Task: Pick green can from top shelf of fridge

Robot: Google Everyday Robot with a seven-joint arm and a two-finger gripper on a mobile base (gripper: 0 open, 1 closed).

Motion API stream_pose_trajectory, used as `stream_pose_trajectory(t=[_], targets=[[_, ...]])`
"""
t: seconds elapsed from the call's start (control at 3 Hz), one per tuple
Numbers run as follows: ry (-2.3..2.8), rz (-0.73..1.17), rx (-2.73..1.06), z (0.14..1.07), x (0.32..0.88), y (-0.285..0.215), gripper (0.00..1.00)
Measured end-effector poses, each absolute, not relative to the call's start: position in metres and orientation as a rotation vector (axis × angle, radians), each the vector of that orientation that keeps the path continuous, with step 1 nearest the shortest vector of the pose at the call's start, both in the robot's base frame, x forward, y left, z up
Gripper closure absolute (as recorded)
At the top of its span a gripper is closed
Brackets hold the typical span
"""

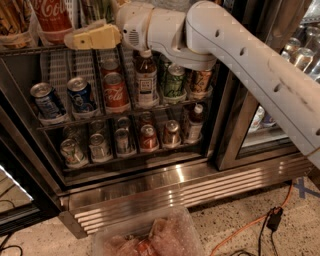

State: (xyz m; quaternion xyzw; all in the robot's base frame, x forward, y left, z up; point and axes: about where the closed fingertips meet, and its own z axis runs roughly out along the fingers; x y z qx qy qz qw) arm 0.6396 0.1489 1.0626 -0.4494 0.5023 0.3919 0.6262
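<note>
While you read along the front edge of the top shelf [30, 50] from its left corner, you first meet a translucent cup holder [12, 22] with pale sticks in it, then a red Coca-Cola container [52, 15] just beside it. Next comes your gripper [72, 41], level with the shelf's front rail and pointing toward the left edge, its tip below the red container. How wide it stands cannot be told from this angle, and no can shows in its hold. Just behind and above the gripper's body, near the middle of that front edge, stands the green can [97, 10]. Only its lower part is in view, dark green with pale vertical markings. I judge you are in the reach step, with the grasp not yet made: the gripper lies in front of the can and across it, not around it. The next move, as I judge it, calls for you to bring the gripper round to face into the shelf, line it up on the can, and go in over the rail without knocking the red container. Further right, the white arm [240, 65] crosses the fridge [150, 187] above the lower rack, where shorter green cans [175, 80] sit; leave those, they are not your target
</note>
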Motion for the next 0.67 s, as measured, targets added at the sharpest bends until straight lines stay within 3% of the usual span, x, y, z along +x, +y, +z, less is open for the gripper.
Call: stream_pose_trajectory(t=[0.67], targets=[[1.127, 0.933, -1.061, 1.0634, 0.6398, 0.1619, 0.00]])
